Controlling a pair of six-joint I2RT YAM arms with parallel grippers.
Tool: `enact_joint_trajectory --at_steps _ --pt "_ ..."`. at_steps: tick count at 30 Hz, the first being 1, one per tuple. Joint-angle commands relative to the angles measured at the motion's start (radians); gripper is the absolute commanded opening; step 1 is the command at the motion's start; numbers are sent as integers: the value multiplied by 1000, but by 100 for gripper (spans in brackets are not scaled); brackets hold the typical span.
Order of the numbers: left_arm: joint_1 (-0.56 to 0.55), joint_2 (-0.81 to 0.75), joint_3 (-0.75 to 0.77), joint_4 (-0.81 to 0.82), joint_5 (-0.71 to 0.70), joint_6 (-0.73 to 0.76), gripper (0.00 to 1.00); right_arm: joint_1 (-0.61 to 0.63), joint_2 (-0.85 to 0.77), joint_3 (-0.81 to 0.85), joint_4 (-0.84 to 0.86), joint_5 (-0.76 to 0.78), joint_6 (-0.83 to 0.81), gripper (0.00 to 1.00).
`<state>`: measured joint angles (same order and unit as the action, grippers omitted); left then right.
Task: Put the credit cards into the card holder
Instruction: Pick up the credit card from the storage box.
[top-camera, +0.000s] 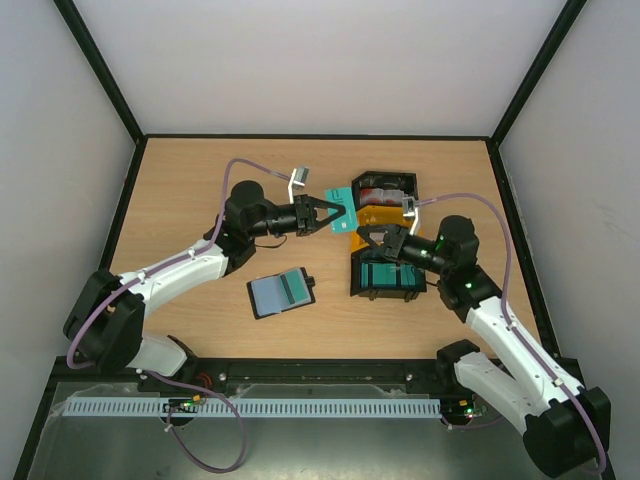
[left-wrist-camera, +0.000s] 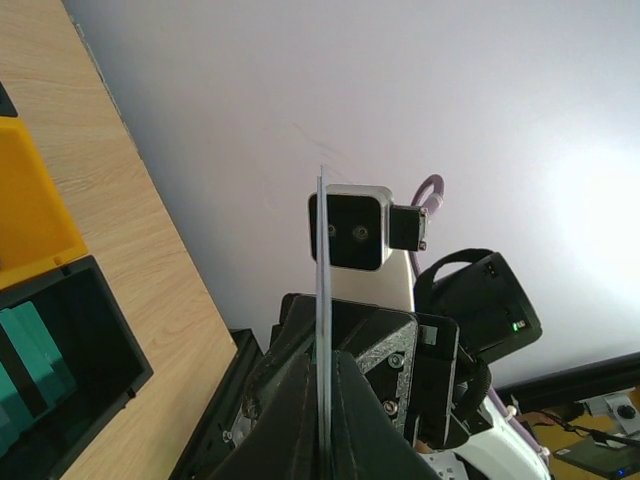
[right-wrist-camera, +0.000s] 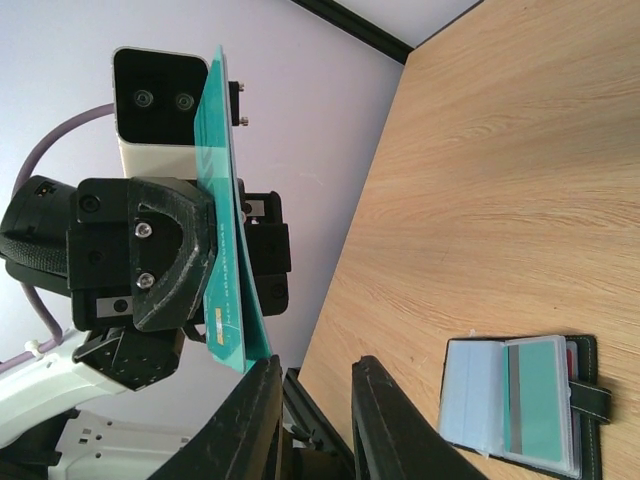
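My left gripper (top-camera: 338, 213) is shut on a teal credit card (top-camera: 342, 226) and holds it above the table by the bins. In the left wrist view the card (left-wrist-camera: 322, 260) is edge-on, pinched between the fingers (left-wrist-camera: 290, 420). My right gripper (top-camera: 366, 238) is open and empty, facing the left one. In the right wrist view its fingertips (right-wrist-camera: 262, 385) are just below the card's (right-wrist-camera: 225, 260) lower corner, not around it. The card holder (top-camera: 281, 292) lies open on the table with a teal card in one slot. It also shows in the right wrist view (right-wrist-camera: 520, 405).
A black bin (top-camera: 385, 186) with red-and-white cards stands at the back. A yellow bin (top-camera: 378, 216) sits in front of it. A black bin (top-camera: 388, 276) with teal cards lies under my right wrist and also shows in the left wrist view (left-wrist-camera: 60, 370).
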<state>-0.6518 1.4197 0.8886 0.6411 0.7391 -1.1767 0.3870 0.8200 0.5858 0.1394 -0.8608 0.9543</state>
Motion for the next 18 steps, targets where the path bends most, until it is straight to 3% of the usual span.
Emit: enact_joint_trajectory --at_steps 1,18 --pt "-23 -31 -4 64 47 16 3 6 22 46 -7 6 13 21" --pt "-60 -24 36 -62 98 151 3 6 81 87 134 -117 131 25"
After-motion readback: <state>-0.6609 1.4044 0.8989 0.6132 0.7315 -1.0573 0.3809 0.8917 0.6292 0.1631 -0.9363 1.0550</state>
